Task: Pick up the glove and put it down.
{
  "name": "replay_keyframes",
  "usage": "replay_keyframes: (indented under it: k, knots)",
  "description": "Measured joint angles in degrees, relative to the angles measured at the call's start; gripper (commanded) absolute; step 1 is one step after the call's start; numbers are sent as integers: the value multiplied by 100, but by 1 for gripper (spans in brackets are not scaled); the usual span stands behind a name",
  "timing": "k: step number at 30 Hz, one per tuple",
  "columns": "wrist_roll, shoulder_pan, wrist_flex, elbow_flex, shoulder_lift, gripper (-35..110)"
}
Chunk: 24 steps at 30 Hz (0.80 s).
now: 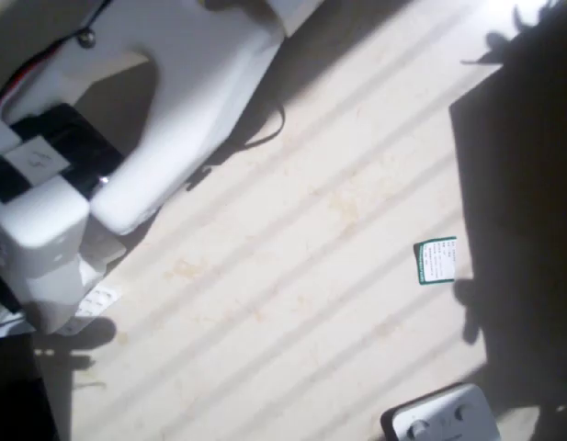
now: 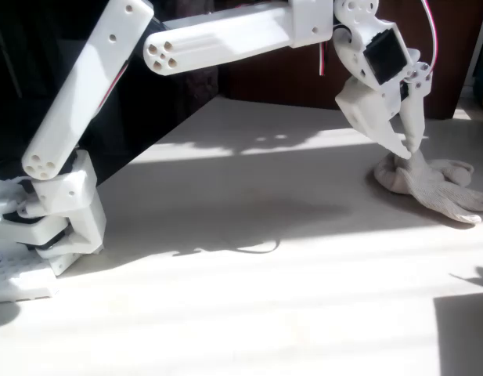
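Note:
In the fixed view, the cream knitted glove (image 2: 435, 186) lies at the right side of the table, its stubby fingers pointing right. My white gripper (image 2: 409, 149) comes down on the glove's left end. The two fingertips meet there, pinching a small peak of fabric that rises to them. The rest of the glove rests on the table.
The arm's base (image 2: 47, 223) stands at the left and a cable's thin shadow (image 2: 253, 250) lies mid-table. In the overhead view, a small green-edged card (image 1: 436, 261) lies at the right. A grey device with round buttons (image 1: 444, 419) sits at the bottom edge, and the arm's white body (image 1: 145, 101) is at the upper left.

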<state>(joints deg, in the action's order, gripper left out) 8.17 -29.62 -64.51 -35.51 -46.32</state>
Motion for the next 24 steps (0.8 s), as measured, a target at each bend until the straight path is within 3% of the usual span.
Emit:
replay_keyframes:
  k: [13, 24]
  knots:
    - [0, -123, 686, 255, 589, 3]
    - [0, -141, 281, 255, 589, 28]
